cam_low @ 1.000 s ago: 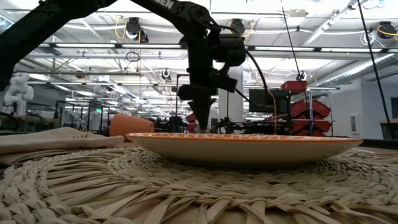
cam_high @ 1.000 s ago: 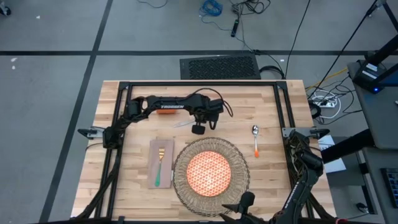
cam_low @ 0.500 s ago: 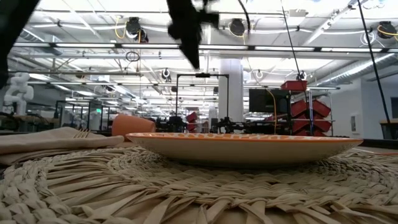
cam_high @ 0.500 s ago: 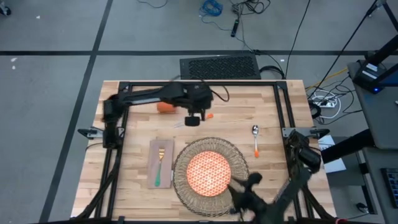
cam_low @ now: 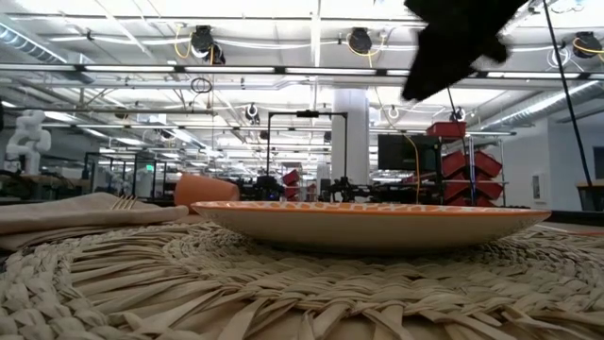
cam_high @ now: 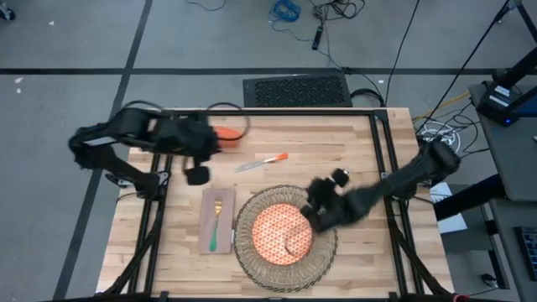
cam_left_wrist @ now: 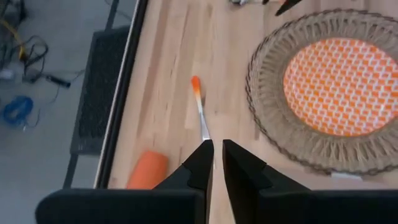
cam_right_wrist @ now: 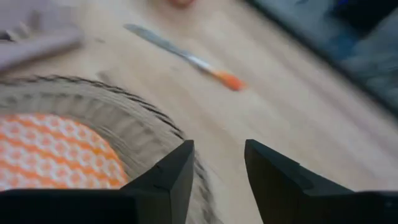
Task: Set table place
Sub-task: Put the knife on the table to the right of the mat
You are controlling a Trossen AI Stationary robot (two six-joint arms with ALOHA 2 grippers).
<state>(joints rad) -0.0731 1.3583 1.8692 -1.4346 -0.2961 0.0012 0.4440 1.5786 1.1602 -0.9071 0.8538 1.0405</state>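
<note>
A round woven placemat (cam_high: 325,252) lies near the table's front, with the orange-patterned plate (cam_high: 281,232) on it. The beige napkin (cam_high: 206,226) lies to its left with the green-handled fork (cam_high: 215,225) on top. The orange-handled knife (cam_high: 262,161) lies flat beyond the placemat. The orange cup (cam_high: 225,137) seems to lie on its side at the far left. My left gripper (cam_high: 198,174) hangs high over the table's left side, shut and holding nothing (cam_left_wrist: 217,152). My right gripper (cam_high: 312,210) hovers open above the placemat's far right rim (cam_right_wrist: 217,162). My right arm hides the spoon.
A black metal frame (cam_high: 268,113) runs around the tabletop (cam_high: 352,138). In the low view the right arm's gripper (cam_low: 462,42) hangs dark above the plate (cam_low: 368,222), and the cup (cam_low: 203,189) and napkin (cam_low: 85,212) show to the left behind the placemat (cam_low: 283,293).
My left gripper has risen from beside the knife and drawn back toward the table's left edge; the knife stays lying on the wood. My right gripper has swung from the near edge across the plate toward the far right, and now hovers over the placemat's far right rim.
</note>
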